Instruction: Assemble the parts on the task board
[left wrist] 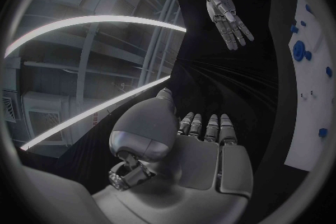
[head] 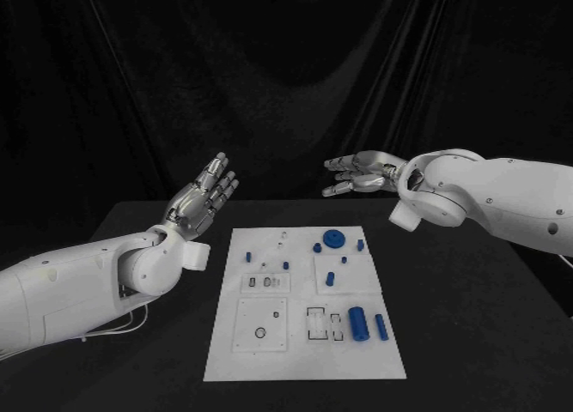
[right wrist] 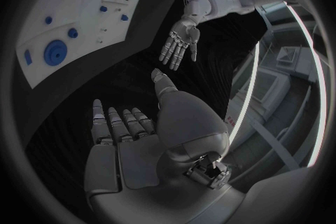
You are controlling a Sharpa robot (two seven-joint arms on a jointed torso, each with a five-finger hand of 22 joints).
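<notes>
I see the white board (head: 305, 300) lying mid-table on the black table (head: 484, 318) with blue parts (head: 333, 239) scattered on it, black curtain (head: 286, 77) behind, and my left hand (head: 204, 199) and right hand (head: 361, 172) both raised above the far edge, fingers spread, holding nothing.

The white task board (head: 306, 302) lies flat in the middle of the black table (head: 484, 326), long side running away from the robot. Small blue parts lie on it: a round disc (head: 333, 238) near the far edge and 2 cylinders (head: 358, 323) lying side by side toward the right edge.
</notes>
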